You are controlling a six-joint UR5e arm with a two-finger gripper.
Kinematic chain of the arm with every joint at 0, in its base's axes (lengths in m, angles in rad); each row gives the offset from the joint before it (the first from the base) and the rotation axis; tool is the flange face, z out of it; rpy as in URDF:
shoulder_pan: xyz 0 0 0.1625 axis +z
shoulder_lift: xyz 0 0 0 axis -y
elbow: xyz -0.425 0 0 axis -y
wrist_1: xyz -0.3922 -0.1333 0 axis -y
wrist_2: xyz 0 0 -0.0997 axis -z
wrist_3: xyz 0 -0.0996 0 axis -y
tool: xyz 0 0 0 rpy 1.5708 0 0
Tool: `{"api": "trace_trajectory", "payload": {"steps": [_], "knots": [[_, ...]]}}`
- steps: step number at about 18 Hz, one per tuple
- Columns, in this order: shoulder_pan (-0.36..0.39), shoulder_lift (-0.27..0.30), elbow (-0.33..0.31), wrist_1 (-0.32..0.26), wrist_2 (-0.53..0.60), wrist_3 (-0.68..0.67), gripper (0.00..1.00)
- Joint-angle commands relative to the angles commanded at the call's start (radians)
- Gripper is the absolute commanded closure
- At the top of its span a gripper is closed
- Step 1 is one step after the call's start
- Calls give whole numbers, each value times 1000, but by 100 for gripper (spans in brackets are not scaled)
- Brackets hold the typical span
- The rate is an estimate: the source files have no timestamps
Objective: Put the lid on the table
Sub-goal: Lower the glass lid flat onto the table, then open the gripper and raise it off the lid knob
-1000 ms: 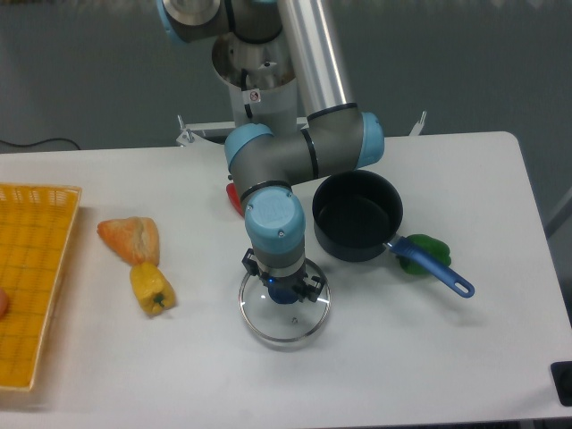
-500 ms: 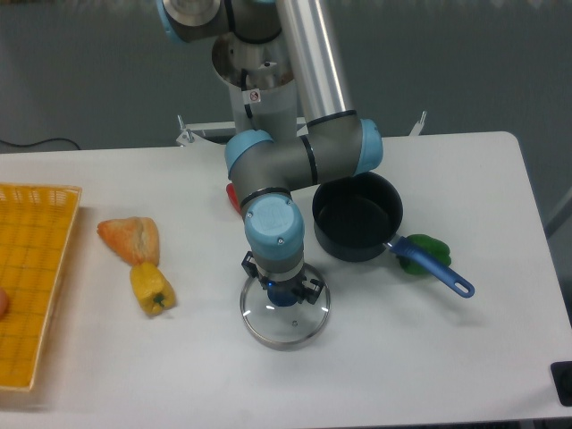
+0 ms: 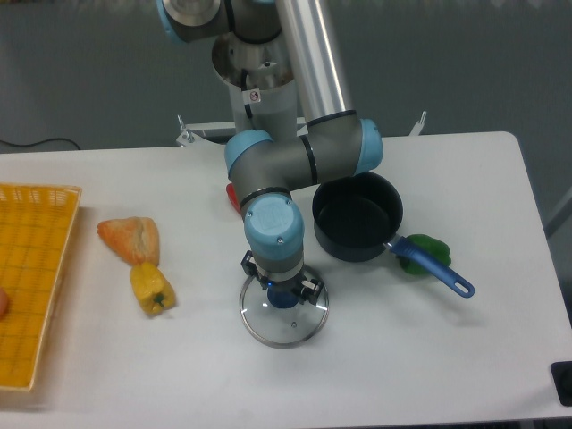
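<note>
Nearest the camera, the lid point(image 3: 282, 315) lay on or just above the white table point(image 3: 429, 357), directly under the wrist, to the left of the pot and well apart from the tray. It was a round disc of clear glass with a thin bright metal rim, the tabletop showing through it. The gripper point(image 3: 281, 294) stood straight down over its centre, fingers pinched on the small blue knob, so the grasp looked not yet let go. Whether the rim was fully seated or hanging a hair off the surface, I could not tell from this angle. My read: the carry was essentially done, lid off the pot and down at table level; what remained was to open the fingers and lift clear.

To the left sat a yellow pepper point(image 3: 151, 290), waxy and lumpy, and just behind it a piece of bread point(image 3: 130, 238), crusty and orange-brown. At the far left edge ran the yellow mesh tray point(image 3: 31, 277).

Further back and right was the pot point(image 3: 357, 215), dark, round, matte, uncovered, its blue handle point(image 3: 435, 267) crossing a green pepper point(image 3: 424, 248). A sliver of something red point(image 3: 232, 197) showed behind the arm.
</note>
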Motion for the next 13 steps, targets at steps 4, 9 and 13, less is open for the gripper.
{"api": "trace_trajectory", "payload": {"steps": [4, 9, 13], "knots": [[0, 18, 44, 2, 26, 15, 0], [14, 78, 55, -3, 51, 182, 0], [29, 104, 48, -3, 51, 336, 0]]}}
